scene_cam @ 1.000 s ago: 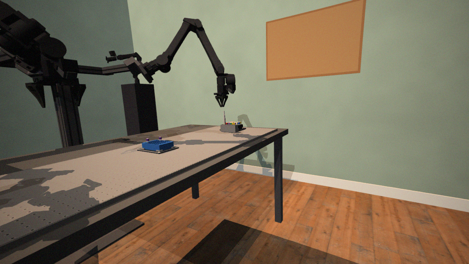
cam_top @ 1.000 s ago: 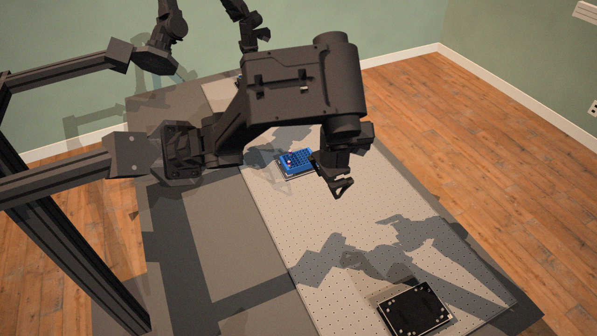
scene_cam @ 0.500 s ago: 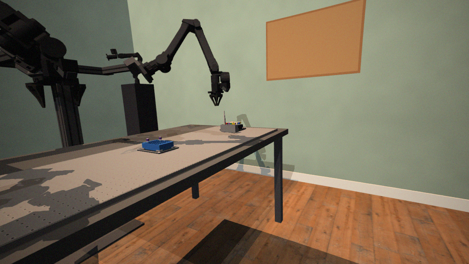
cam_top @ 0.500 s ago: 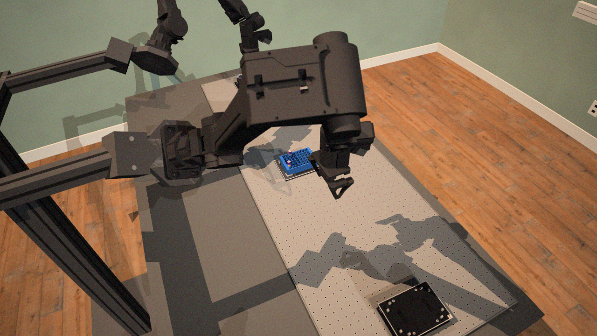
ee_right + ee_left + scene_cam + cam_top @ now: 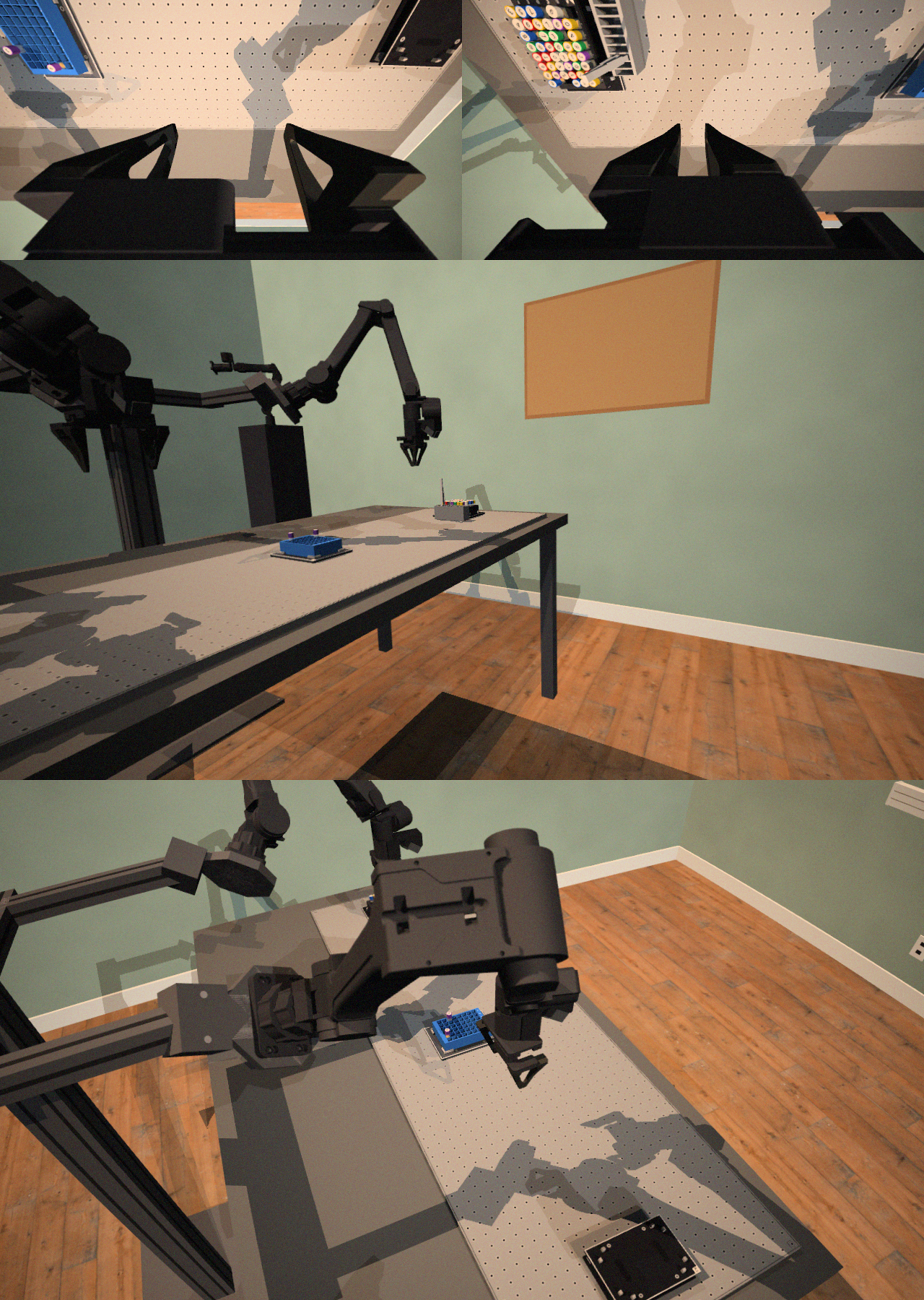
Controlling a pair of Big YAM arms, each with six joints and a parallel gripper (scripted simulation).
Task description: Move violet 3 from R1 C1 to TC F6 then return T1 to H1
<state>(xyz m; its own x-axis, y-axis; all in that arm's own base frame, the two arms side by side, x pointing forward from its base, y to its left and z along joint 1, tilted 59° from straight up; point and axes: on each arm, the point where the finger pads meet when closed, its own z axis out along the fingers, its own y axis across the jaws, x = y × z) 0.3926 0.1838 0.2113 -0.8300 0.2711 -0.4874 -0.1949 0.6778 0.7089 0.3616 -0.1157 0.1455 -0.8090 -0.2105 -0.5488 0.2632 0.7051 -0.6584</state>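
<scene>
Left wrist: forceps [image 5: 606, 68], numbered caps [image 5: 559, 57].
</scene>
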